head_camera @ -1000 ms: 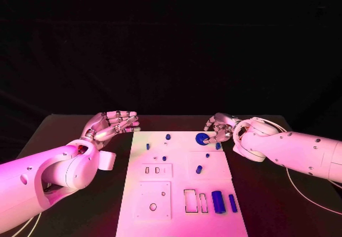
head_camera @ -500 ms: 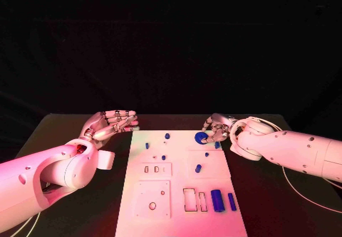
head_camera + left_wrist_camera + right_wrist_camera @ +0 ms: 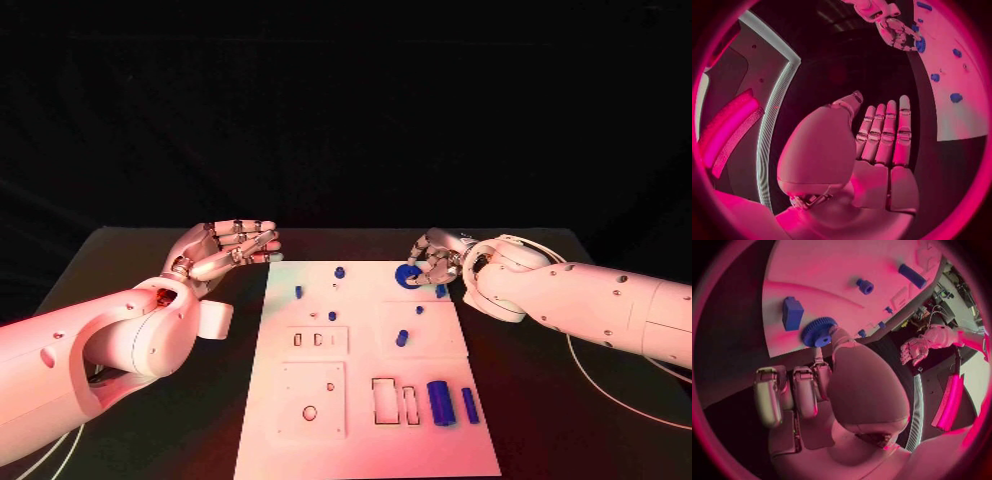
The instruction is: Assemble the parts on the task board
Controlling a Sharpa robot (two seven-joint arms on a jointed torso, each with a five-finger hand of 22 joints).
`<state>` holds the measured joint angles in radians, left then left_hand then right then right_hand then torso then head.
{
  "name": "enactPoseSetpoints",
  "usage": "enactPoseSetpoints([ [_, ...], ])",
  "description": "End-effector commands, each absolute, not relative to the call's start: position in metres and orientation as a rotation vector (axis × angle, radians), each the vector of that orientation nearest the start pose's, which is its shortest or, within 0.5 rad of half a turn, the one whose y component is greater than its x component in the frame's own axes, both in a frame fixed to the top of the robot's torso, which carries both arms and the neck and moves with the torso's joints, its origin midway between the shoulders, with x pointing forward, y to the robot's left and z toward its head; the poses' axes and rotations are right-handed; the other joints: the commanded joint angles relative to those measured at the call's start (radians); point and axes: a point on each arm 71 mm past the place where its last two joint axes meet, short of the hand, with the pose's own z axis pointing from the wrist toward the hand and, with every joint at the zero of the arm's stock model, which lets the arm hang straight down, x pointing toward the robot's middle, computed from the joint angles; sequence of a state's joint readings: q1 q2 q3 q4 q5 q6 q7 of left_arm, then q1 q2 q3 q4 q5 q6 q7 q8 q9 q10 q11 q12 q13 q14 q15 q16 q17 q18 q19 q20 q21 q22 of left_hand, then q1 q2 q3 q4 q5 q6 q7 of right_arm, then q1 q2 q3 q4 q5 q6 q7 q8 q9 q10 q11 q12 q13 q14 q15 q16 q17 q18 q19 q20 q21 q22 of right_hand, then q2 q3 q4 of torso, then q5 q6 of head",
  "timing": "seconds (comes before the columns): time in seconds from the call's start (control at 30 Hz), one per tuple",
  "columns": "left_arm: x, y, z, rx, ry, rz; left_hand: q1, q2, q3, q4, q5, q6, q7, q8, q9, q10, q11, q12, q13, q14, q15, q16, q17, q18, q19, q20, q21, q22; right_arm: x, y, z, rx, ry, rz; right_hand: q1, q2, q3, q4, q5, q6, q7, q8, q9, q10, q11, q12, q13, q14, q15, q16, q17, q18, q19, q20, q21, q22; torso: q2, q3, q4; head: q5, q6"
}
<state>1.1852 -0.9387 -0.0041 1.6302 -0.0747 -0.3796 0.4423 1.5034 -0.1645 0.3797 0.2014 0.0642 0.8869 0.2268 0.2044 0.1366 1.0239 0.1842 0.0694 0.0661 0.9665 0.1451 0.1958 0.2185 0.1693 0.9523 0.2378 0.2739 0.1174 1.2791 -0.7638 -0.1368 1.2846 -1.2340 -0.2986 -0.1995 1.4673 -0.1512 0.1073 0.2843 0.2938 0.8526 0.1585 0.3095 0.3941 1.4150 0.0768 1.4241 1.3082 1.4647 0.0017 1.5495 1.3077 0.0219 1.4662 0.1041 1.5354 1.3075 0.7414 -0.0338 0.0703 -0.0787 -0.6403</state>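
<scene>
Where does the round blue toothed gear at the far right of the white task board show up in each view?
Head view: the blue gear lies at the board's far right corner, at the right hand.
Left wrist view: gear beside that same hand, at the board's edge.
Right wrist view: gear at the hand's fingertip.
Shared landmark: the blue block beside the gear.

**Smooth white arms, silver segmented hands**

Both arms have bulky, rounded white shells dotted with small dark screw holes. The left arm (image 3: 108, 335) carries a short white cylindrical stub near its wrist. A thin pale cable loops over the right arm (image 3: 606, 310) at the wrist and trails below its forearm. The left robot hand (image 3: 219, 250) and right robot hand (image 3: 440, 258) are silver metal, their fingers built from short jointed segments with dark gaps between.
</scene>
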Motion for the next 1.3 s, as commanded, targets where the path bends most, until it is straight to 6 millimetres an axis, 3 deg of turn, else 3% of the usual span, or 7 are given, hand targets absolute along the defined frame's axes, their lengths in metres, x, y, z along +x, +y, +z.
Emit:
enactPoseSetpoints([
  [0.03, 0.472, 0.226, -0.157, -1.014, 1.335, -1.545, -0.002, -0.009, 0.003, -0.005, -0.007, -0.009, 0.009, -0.004, -0.002, -0.003, 0.001, -0.006, -0.001, -0.006, 0.0, -0.004, 0.001, 0.011, -0.001, 0.001, 0.006, 0.001, 0.531, -0.243, -0.203, 0.111, 1.807, 0.464, 0.008, 0.001, 0.017, 0.0, -0.007, 0.011, -0.002, -0.007, -0.003, 0.01, -0.003, 0.006, 0.102, 0.093, 0.0, 0.004, 0.201, -0.012, 0.081, 0.004, 0.007, 0.229, 0.0, -0.0007, -0.0018, 0.0, -0.003],
  [0.3, 0.472, 0.227, -0.157, -1.015, 1.336, -1.543, -0.002, -0.009, 0.003, -0.005, -0.007, -0.009, 0.009, -0.004, -0.002, -0.003, 0.001, -0.006, -0.001, -0.006, 0.0, -0.004, 0.001, 0.011, -0.001, 0.001, 0.006, 0.001, 0.53, -0.242, -0.201, 0.074, 1.77, 0.442, 0.018, -0.025, 0.118, -0.003, -0.032, 0.035, -0.005, -0.02, -0.023, 0.015, -0.007, 0.011, 0.109, 0.093, -0.003, 0.005, 0.203, -0.014, 0.087, 0.001, 0.015, 0.239, -0.002, -0.0009, -0.0003, 0.0, -0.003],
  [0.5, 0.472, 0.227, -0.157, -1.015, 1.336, -1.544, -0.001, -0.008, 0.004, -0.007, -0.006, -0.01, 0.01, -0.005, -0.002, -0.005, 0.002, -0.007, -0.002, -0.007, 0.0, -0.005, 0.002, 0.011, -0.002, 0.001, 0.007, 0.001, 0.523, -0.23, -0.192, 0.0, 1.651, 0.467, 0.017, -0.055, 0.226, -0.017, -0.005, 0.072, -0.013, -0.015, -0.032, 0.035, -0.014, 0.028, 0.128, 0.094, -0.008, 0.007, 0.208, -0.019, 0.098, -0.003, 0.027, 0.254, -0.001, -0.0007, -0.0009, 0.004, 0.0],
  [0.67, 0.472, 0.227, -0.157, -1.015, 1.336, -1.544, -0.001, -0.008, 0.004, -0.007, -0.006, -0.01, 0.01, -0.005, -0.002, -0.005, 0.002, -0.007, -0.002, -0.007, 0.0, -0.005, 0.002, 0.011, -0.002, 0.001, 0.007, 0.001, 0.513, -0.213, -0.182, -0.071, 1.542, 0.508, 0.001, -0.069, 0.268, -0.026, -0.004, 0.088, -0.018, -0.01, -0.033, 0.05, -0.018, 0.041, 0.143, 0.096, -0.012, 0.008, 0.214, -0.022, 0.105, -0.007, 0.035, 0.263, -0.002, -0.0016, -0.0006, 0.007, 0.005],
  [0.77, 0.472, 0.226, -0.157, -1.014, 1.336, -1.545, -0.001, -0.008, 0.005, -0.008, -0.006, -0.011, 0.01, -0.005, -0.002, -0.006, 0.002, -0.007, -0.002, -0.007, 0.0, -0.006, 0.003, 0.011, -0.002, 0.001, 0.007, 0.002, 0.507, -0.2, -0.176, -0.103, 1.496, 0.533, -0.017, -0.082, 0.311, -0.038, 0.031, 0.097, -0.021, -0.007, -0.034, 0.056, -0.021, 0.045, 0.148, 0.096, -0.016, 0.009, 0.217, -0.022, 0.105, -0.01, 0.035, 0.263, -0.001, -0.001, 0.001, 0.007, 0.005],
  [1.1, 0.472, 0.225, -0.158, -1.014, 1.338, -1.547, -0.001, -0.008, 0.005, -0.008, -0.006, -0.011, 0.01, -0.005, -0.002, -0.006, 0.002, -0.007, -0.002, -0.007, 0.0, -0.006, 0.003, 0.011, -0.002, 0.001, 0.007, 0.002, 0.49, -0.153, -0.165, -0.167, 1.43, 0.627, -0.037, -0.089, 0.342, -0.049, 0.038, 0.099, -0.022, -0.006, -0.035, 0.058, -0.023, 0.046, 0.15, 0.096, -0.017, 0.008, 0.213, -0.022, 0.105, -0.012, 0.035, 0.263, 0.0, -0.0016, 0.0019, 0.015, -0.002],
  [1.3, 0.472, 0.224, -0.158, -1.014, 1.34, -1.55, -0.002, -0.008, 0.006, -0.008, -0.007, -0.011, 0.01, -0.006, -0.002, -0.007, 0.003, -0.007, -0.002, -0.008, 0.001, -0.007, 0.003, 0.011, -0.003, 0.001, 0.007, 0.002, 0.493, -0.133, -0.168, -0.181, 1.45, 0.646, -0.047, -0.093, 0.351, -0.053, 0.034, 0.098, -0.022, -0.007, -0.036, 0.059, -0.022, 0.046, 0.15, 0.096, -0.017, 0.008, 0.214, -0.022, 0.105, -0.012, 0.035, 0.263, -0.002, -0.0046, -0.0001, 0.022, -0.004],
])
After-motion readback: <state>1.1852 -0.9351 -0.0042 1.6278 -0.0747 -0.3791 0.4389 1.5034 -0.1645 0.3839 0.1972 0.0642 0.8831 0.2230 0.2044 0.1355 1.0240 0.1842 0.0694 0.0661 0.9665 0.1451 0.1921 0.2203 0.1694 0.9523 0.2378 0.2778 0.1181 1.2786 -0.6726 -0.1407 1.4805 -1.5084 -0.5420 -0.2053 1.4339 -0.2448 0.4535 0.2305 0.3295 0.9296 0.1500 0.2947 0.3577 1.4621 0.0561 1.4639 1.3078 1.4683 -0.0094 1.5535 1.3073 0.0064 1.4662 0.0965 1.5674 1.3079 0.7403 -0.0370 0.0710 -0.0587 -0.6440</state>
